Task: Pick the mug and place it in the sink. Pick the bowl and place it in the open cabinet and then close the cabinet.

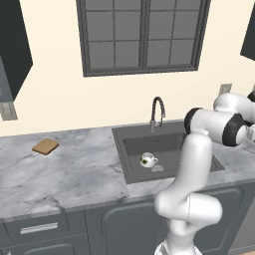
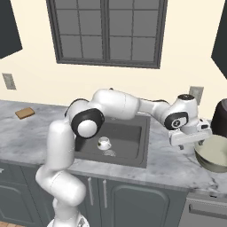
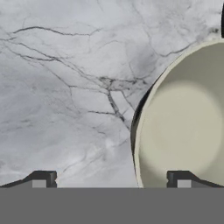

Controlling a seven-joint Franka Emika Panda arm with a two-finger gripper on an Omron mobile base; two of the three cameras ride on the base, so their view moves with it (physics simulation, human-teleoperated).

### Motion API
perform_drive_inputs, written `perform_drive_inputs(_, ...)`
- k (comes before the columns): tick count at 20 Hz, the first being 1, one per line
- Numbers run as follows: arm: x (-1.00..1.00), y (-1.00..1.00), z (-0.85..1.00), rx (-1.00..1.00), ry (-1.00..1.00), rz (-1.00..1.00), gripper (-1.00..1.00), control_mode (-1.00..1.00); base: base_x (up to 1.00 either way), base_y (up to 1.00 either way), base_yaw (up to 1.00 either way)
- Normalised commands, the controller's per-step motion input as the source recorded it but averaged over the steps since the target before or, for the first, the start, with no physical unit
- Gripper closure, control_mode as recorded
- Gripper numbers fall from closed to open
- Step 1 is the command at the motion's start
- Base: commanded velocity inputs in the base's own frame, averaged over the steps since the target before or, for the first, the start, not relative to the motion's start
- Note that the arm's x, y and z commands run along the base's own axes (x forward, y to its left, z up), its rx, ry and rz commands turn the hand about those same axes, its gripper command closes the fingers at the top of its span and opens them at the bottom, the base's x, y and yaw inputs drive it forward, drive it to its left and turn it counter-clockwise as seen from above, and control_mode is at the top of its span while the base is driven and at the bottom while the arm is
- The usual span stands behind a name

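Observation:
The small white mug (image 1: 148, 160) (image 2: 104, 143) stands upright on the floor of the dark grey sink (image 1: 172, 144) (image 2: 131, 133), near the drain. The wide cream bowl (image 2: 216, 153) (image 3: 188, 127) rests on the marble counter to the right of the sink. My gripper (image 2: 201, 142) (image 3: 111, 181) hangs open just above the bowl's left rim. In the hand view one fingertip (image 3: 181, 180) is over the bowl's inside and the other over bare counter. A dark wall cabinet (image 1: 12, 45) fills the upper left corner; I cannot tell how its door stands.
A gooseneck faucet (image 1: 157, 113) rises behind the basin. A dark rounded appliance (image 2: 220, 116) stands right behind the bowl. A small brown board (image 1: 45, 146) (image 2: 25, 112) lies far left on the counter (image 1: 74, 169). Another dark cabinet (image 2: 220, 44) hangs at the upper right.

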Motion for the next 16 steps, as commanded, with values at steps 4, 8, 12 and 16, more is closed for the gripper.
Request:
perform_drive_inputs(4,0.04,-0.17,-0.08,0.0,-0.01,0.02,-1.0,-1.0,0.0,0.0,0.0)
perform_drive_inputs(8,0.05,-0.15,-0.1,0.0,0.0,0.02,-1.0,-1.0,0.0,0.0,0.0)
perform_drive_inputs(12,0.07,-0.15,-0.09,0.0,0.0,0.01,-1.0,-1.0,0.0,0.0,0.0)
perform_drive_inputs(16,0.04,-0.16,-0.1,0.0,0.0,0.02,-1.0,-1.0,0.0,0.0,0.0)
